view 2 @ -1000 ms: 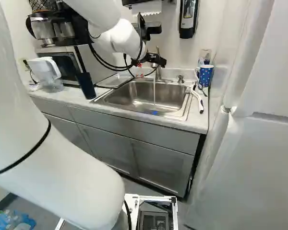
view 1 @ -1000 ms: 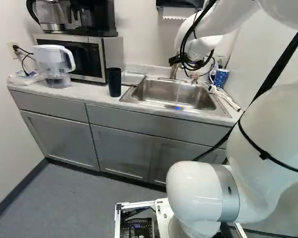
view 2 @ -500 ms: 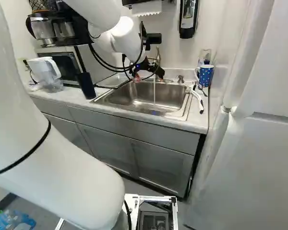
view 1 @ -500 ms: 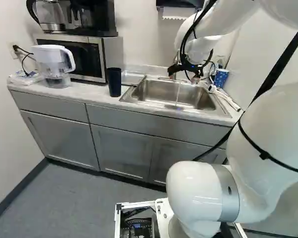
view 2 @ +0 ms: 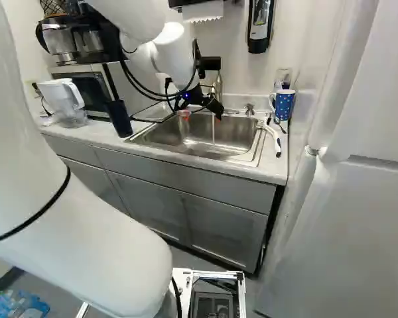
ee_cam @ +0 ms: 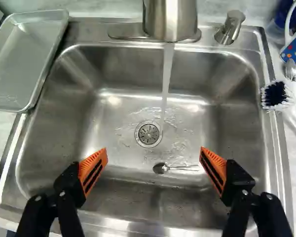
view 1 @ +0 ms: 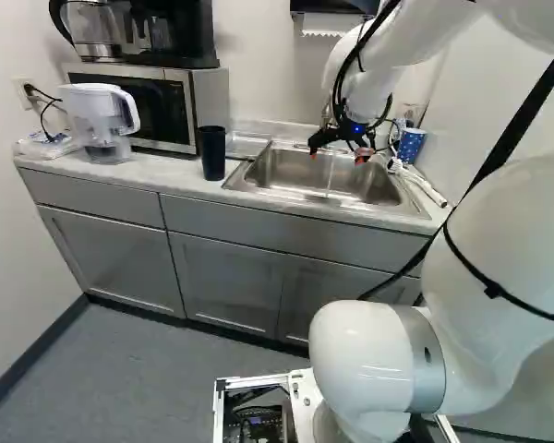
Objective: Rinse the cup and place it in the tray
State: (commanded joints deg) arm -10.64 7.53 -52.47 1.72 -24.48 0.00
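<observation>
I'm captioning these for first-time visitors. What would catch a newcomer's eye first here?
The running water, falling from the faucet into the steel sink, near its drain. Next, the jaws, spread wide above the sink, with bright orange pads. Then the blue spotted cup, just beyond the sink at the right of the right base view.

On the counter (view 1: pixel 171 173) there are two drinking vessels, one dark cup (view 1: pixel 212 153) and one dotted mug (view 2: pixel 284 105), plus one pitcher (view 1: pixel 100 115), one microwave (view 1: pixel 159 111) and one metal tray (ee_cam: pixel 24 59). I count one sink (ee_cam: pixel 108 143), one faucet (ee_cam: pixel 170 19), one drain (ee_cam: pixel 148 134) and one spoon (ee_cam: pixel 160 168) in the basin. One brush head (ee_cam: pixel 276 95) shows beside it. The wall bears one paper towel dispenser (view 2: pixel 202 11) and one soap dispenser (view 2: pixel 259 25).
</observation>
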